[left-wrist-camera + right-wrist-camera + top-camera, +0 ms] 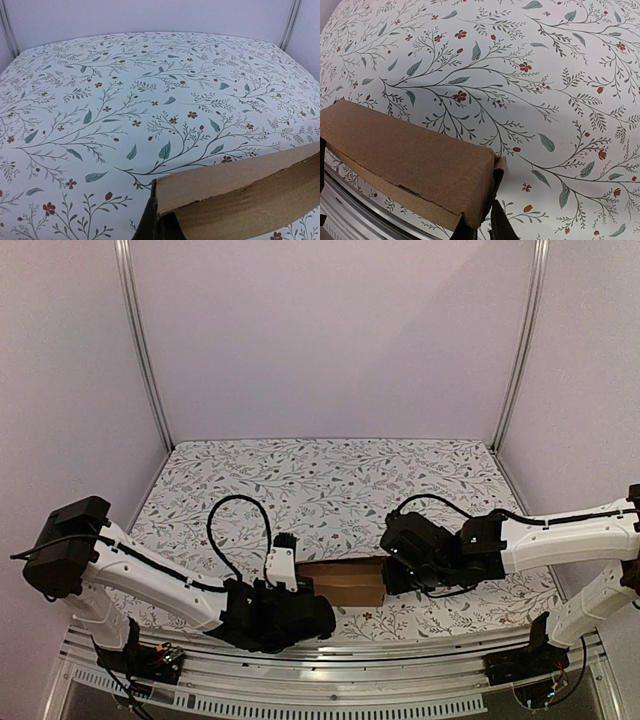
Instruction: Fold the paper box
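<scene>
My left gripper [159, 227] is pressed together on the left end of the box [345, 582], pinching a thin cardboard wall (only its dark fingertips show in the wrist view). The box is held up above the floral cloth [330, 480] near the front rail [330, 680], between both arms. At its right end my right gripper [482, 229] is slightly open at the cardboard edge.

The table [330, 480] has a white top printed with grey-green leafy twigs and small red flowers. Pale walls [330, 330] rise behind and beside it. Metal posts [145, 350] stand at its far corners, and a metal rail [330, 655] runs along its near edge.
</scene>
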